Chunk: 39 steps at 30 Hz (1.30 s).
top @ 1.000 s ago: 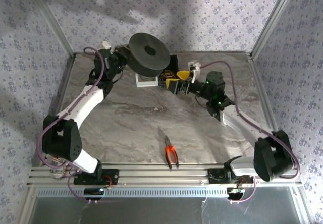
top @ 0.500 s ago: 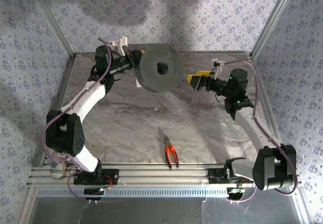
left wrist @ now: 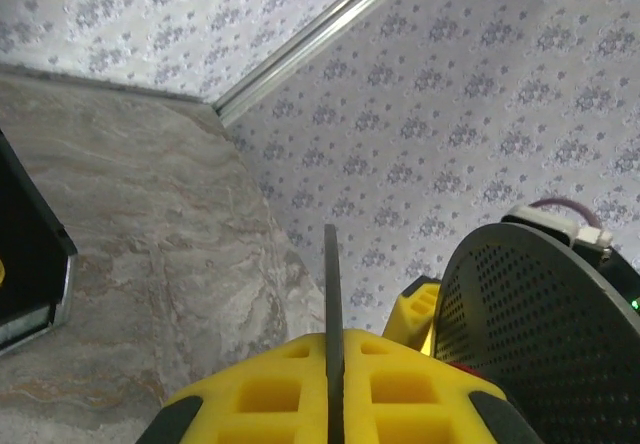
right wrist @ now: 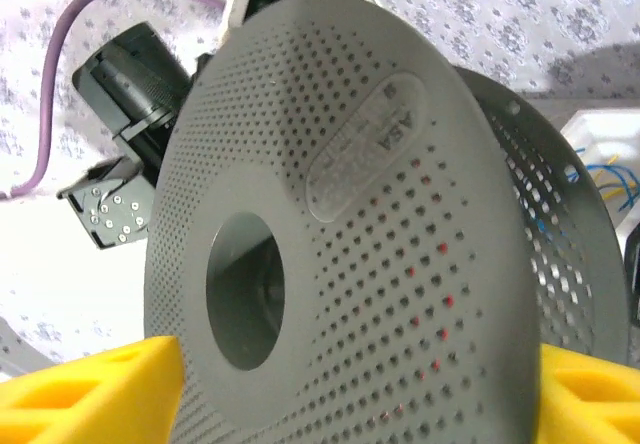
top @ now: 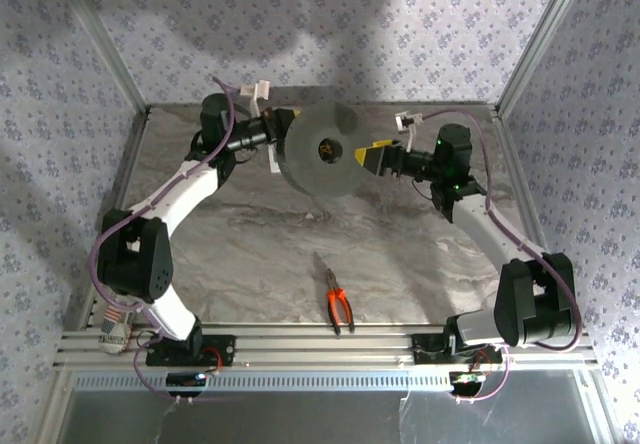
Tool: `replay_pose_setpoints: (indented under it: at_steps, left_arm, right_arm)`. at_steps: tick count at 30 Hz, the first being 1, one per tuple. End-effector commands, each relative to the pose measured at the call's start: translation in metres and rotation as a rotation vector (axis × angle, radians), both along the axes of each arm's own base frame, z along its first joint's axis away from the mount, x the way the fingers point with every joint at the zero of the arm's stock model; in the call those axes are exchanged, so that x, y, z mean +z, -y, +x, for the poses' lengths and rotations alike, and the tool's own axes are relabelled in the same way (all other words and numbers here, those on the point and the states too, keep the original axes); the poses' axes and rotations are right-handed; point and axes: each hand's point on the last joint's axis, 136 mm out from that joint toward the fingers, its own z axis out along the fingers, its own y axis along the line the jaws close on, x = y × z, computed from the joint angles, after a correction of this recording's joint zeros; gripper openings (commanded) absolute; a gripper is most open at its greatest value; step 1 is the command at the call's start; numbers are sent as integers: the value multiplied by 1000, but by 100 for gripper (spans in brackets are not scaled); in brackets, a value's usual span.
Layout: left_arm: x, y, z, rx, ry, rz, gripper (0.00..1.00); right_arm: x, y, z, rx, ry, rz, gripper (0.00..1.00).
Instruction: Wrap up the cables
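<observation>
A grey perforated spool (top: 320,169) hangs in the air over the back of the table, its flat face turned up toward the top camera. My left gripper (top: 284,122) is shut on the thin edge of one flange (left wrist: 331,294), which runs between its yellow fingers. My right gripper (top: 372,157) straddles the spool's opposite rim, with its fingers still open and closing. The cables show as red wire (right wrist: 441,249) through the holes of the spool (right wrist: 330,224); the rest of them is hidden.
Orange-handled pliers (top: 338,304) lie near the front edge of the table. A white box with thin blue and yellow wire (right wrist: 600,179) sits behind the spool, and a black box (left wrist: 30,264) stands at the back. Aluminium frame posts and patterned walls close in the back and sides.
The left gripper has carried the spool right and turned its face upward. The right gripper drew back, then came in on the spool's right rim and its jaws have narrowed.
</observation>
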Motion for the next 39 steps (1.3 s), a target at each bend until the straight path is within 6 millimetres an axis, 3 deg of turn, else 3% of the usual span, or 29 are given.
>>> replay_pose_setpoints:
  at_steps: [1,4,8,10,15,21,27,34,38,39]
  left_arm:
    - [37,8,-5,-45,118,-41,0]
    - [37,11,-4,-52,114,-37,0]
    - [37,14,-4,-51,107,3,0]
    - [36,13,-3,-31,110,46,4]
    - [26,-17,10,136,58,180,42]
    - [16,-79,22,382,-1,326,70]
    - [22,-110,18,469,12,377,77]
    - [31,-125,12,506,33,373,78]
    - [26,-138,1,546,38,460,81]
    - [23,-144,-3,569,40,497,85]
  right_arm:
    - [13,-7,-3,50,42,13,63]
    - [11,-10,-3,60,37,12,50]
    - [7,-11,-3,62,24,7,11]
    - [5,-11,-4,60,18,7,0]
    - [2,-7,-9,53,16,8,0]
    - [-1,-2,-21,51,20,9,0]
    - [-6,4,-29,38,15,9,0]
    - [-11,8,-31,24,7,10,0]
    - [-28,14,-20,-22,-68,-2,0]
    - [-35,16,-16,-39,-100,1,0]
